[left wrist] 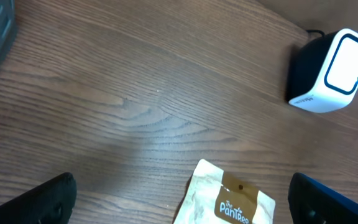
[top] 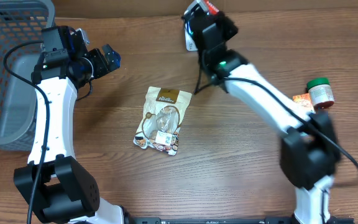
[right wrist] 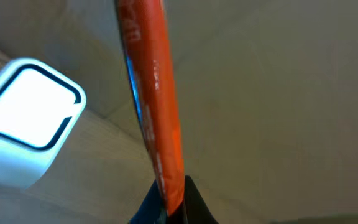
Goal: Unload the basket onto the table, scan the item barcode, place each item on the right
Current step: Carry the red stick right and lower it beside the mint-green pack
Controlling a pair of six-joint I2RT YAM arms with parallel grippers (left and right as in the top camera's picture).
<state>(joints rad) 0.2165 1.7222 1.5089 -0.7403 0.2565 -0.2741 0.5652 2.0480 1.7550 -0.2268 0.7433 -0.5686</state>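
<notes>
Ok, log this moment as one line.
left claw: open, empty | right claw: shut on orange item | scanner: near orange item | pouch: flat on table

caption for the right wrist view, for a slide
Jaws shut on a thin orange packet, held edge-on beside the white scanner

On the brown label of the snack pouch [left wrist: 227,198], seen from my left wrist, white lettering reads "The Pantree", clipped at the frame's edge. Lettering on the orange packet [right wrist: 154,93] is too blurred to read.
</notes>
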